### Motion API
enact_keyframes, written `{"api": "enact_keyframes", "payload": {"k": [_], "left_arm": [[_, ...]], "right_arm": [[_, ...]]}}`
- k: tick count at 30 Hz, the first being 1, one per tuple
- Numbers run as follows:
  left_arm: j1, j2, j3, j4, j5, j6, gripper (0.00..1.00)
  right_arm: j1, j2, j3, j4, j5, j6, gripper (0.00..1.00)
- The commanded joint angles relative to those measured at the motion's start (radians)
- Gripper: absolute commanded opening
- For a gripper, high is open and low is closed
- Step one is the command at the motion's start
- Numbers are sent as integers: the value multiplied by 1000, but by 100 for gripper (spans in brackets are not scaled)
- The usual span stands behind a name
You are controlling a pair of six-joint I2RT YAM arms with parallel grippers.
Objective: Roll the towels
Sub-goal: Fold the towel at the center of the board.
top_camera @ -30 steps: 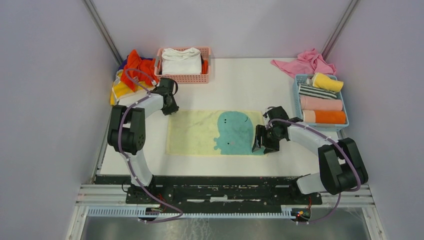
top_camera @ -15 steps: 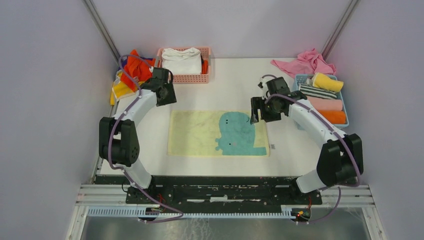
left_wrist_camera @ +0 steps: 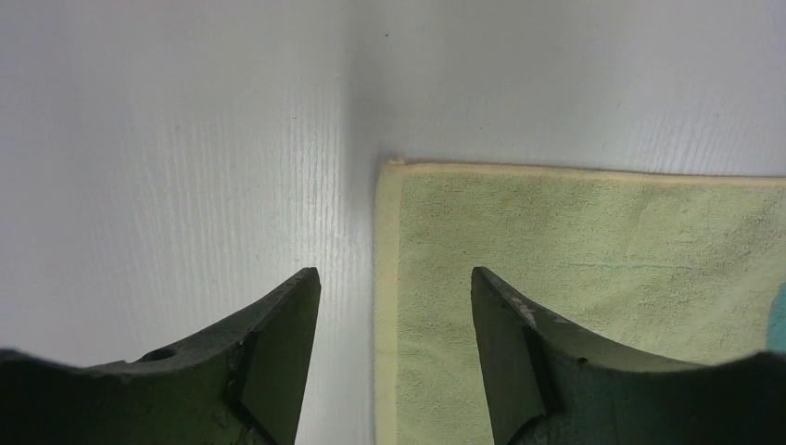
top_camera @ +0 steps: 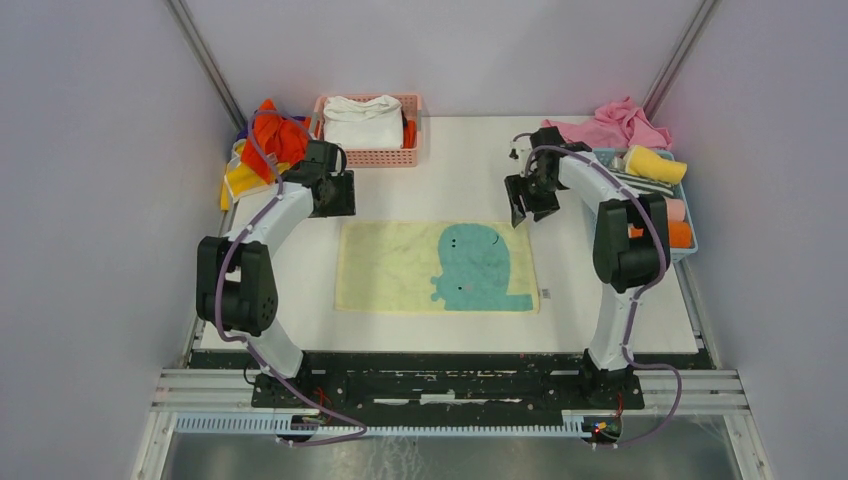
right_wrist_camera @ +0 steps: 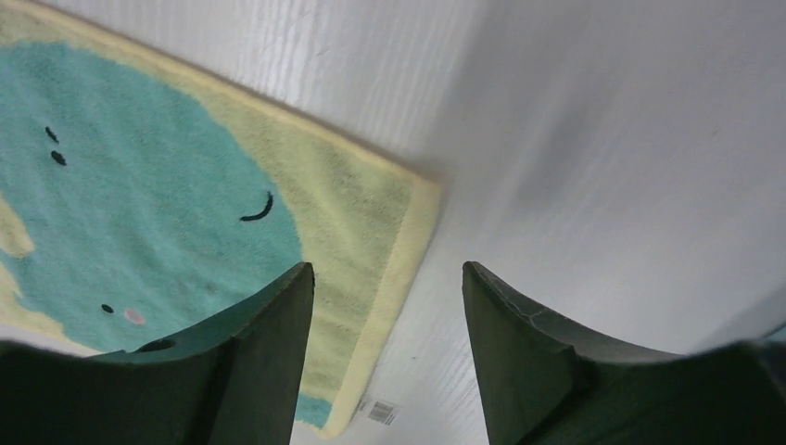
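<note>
**Q:** How far along is the towel rolling?

**A:** Partway, I judge. A blue tray (top_camera: pixel 692 225) at the right edge of the white surface (top_camera: pixel 450 180) holds finished rolls: a yellow roll (top_camera: pixel 655 165) on top, with a pink roll (top_camera: pixel 676 209) and an orange roll (top_camera: pixel 681 235) nearer me.

**Q:** And the towel in hand?

**A:** A pale yellow towel (top_camera: pixel 435 266) with a teal cartoon figure lies spread flat in the middle of the surface, not yet rolled. Both arms hover at its far edge. My left wrist view shows the left jaws spread wide, straddling the towel's left edge (left_wrist_camera: pixel 385 306) just below the far corner. My right wrist view shows the right jaws equally wide above the far right corner (right_wrist_camera: pixel 422 190). Neither pair holds anything.

**Q:** What is left?

**A:** This towel, plus loose cloths: an orange-red heap (top_camera: pixel 272 135) at the far left, a crumpled pink cloth (top_camera: pixel 612 125) at the far right, and white cloth in a pink basket (top_camera: pixel 365 157).
</note>
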Motion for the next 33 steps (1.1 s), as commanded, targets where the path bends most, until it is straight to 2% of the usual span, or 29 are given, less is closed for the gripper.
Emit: {"api": "enact_keyframes", "payload": {"k": [1, 5, 14, 18, 28, 33], "left_arm": [[0, -20, 1, 15, 14, 64, 69], [0, 0, 17, -5, 4, 65, 75], [-1, 13, 20, -6, 0, 64, 76], [1, 13, 21, -6, 2, 65, 76], [0, 28, 25, -12, 1, 64, 76], [3, 48, 27, -14, 3, 65, 76]], "right_arm": [[-58, 71, 104, -25, -107, -60, 65], [-60, 106, 106, -13, -129, -61, 62], [-60, 173, 114, -13, -108, -75, 54], [-61, 187, 105, -19, -75, -82, 48], [-58, 208, 111, -5, -42, -78, 46], [-58, 235, 134, -15, -37, -79, 40]]}}
